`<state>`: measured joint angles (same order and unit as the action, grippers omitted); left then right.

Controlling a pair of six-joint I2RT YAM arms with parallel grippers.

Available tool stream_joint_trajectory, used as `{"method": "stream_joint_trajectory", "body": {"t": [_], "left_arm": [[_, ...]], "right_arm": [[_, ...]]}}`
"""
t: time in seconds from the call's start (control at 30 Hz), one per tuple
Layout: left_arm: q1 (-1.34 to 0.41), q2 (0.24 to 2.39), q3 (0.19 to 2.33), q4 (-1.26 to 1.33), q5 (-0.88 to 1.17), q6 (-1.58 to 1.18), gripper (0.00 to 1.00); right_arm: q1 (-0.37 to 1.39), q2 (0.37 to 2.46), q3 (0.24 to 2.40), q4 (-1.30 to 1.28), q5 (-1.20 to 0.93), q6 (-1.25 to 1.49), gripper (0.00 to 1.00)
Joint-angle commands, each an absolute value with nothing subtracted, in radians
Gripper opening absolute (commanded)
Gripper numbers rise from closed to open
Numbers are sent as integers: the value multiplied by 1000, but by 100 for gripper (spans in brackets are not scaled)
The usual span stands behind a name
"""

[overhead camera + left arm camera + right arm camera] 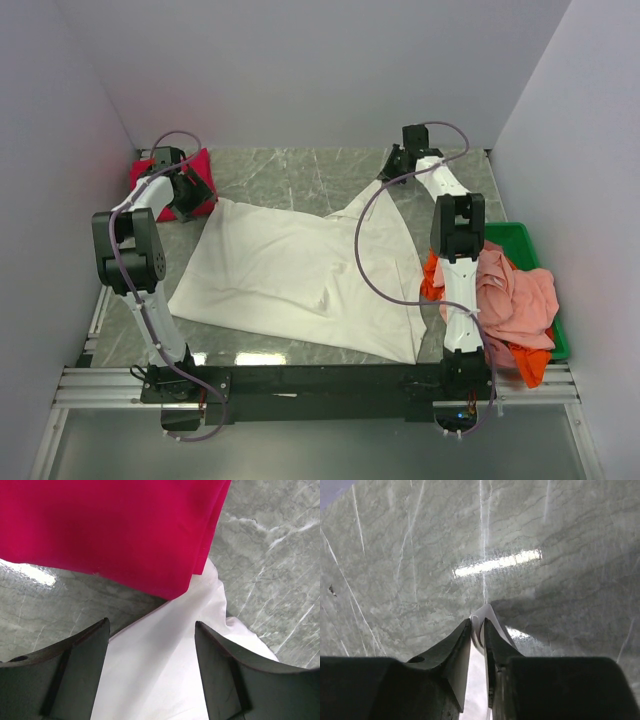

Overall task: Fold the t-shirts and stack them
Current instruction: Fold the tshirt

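White cloth t-shirt (290, 280): large, rumpled, spread over table centre; one corner raised at far right.
Right gripper (478, 630): pinched closed on that corner.
Left gripper (151, 625): wide apart, empty, over white cloth beside folded crimson t-shirt (100, 530).
Surface: glossy grey-green veined marble tabletop (290, 175), lamp glare.
Room: plain pale walls (300, 70) on three sides.

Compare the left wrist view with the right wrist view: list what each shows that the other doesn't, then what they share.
Only the left wrist view shows the crimson shirt and the left gripper, open above an edge of the white shirt. Only the right wrist view shows the right gripper, shut on a pinch of the white shirt. Both show the white shirt and the marble table.
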<state>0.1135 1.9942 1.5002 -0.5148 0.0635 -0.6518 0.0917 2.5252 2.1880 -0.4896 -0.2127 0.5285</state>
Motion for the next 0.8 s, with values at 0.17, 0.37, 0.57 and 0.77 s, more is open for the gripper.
{"method": "stream_joint_trajectory", "body": {"t": [0.17, 0.37, 0.57, 0.77], "left_arm": [[107, 1974, 1517, -508, 54, -660, 74], [74, 2002, 1575, -531, 29, -635, 74], [15, 2066, 1680, -563, 3, -612, 74], [-21, 2129, 1776, -589, -24, -614, 73]], "right_arm": [[61, 2491, 2168, -496, -183, 577, 5], [40, 2367, 1996, -446, -130, 603, 0], [17, 2310, 1944, -462, -104, 603, 0], [5, 2257, 1868, -466, -43, 601, 0]]}}
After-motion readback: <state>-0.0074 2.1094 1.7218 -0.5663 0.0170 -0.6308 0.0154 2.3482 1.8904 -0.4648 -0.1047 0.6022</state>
